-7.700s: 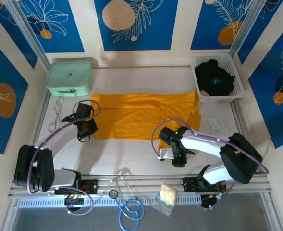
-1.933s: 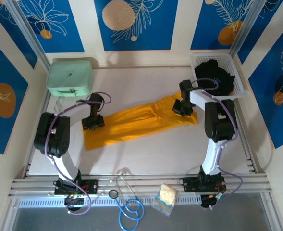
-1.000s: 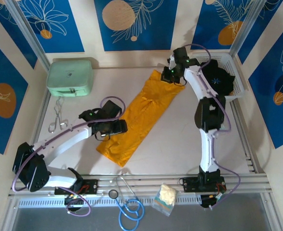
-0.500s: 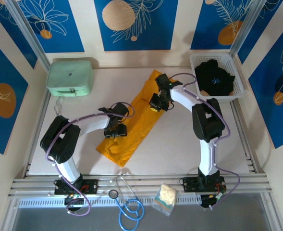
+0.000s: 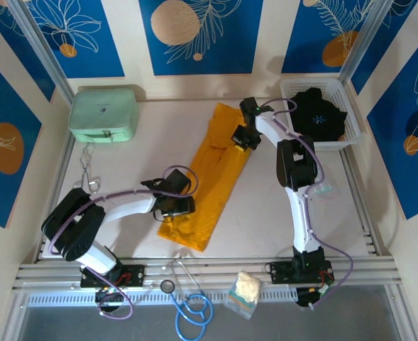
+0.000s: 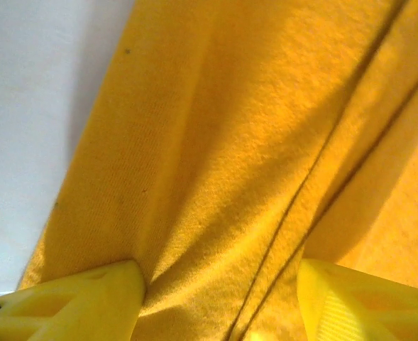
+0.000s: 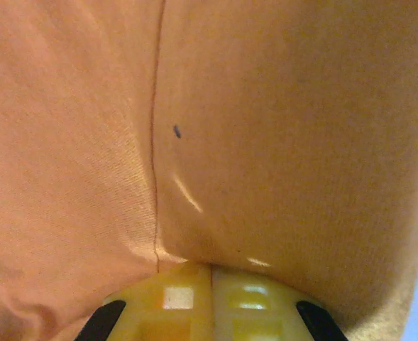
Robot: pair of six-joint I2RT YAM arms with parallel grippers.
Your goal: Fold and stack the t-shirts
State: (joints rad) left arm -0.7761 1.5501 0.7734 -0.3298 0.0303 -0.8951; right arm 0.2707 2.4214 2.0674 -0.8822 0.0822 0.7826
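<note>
The orange-yellow t-shirt [image 5: 212, 174] lies as a long folded strip, running diagonally from the far middle of the table to the near middle. My left gripper [image 5: 176, 207] rests on its near left part, open. Its yellow fingers [image 6: 88, 302] stand wide apart with puckered orange cloth [image 6: 223, 177] between them. My right gripper [image 5: 242, 137] sits at the strip's far right edge, shut on the orange cloth [image 7: 265, 128], fingertips [image 7: 187, 291] pressed together. The black t-shirt [image 5: 320, 112] with the light-blue starburst lies bunched in the white basket [image 5: 288, 88].
A mint-green case [image 5: 103, 113] stands at the far left, with metal forceps [image 5: 86, 173] just in front of it. A blue stethoscope [image 5: 191, 307] and a pale-yellow packet [image 5: 243, 290] lie on the near rail. A small clear packet [image 5: 325, 189] lies right of the right arm.
The shirt strip has swung a little, its near end shifting right. My left gripper moved nearer and slightly right. My right gripper moved farther and to the right along the strip's edge.
</note>
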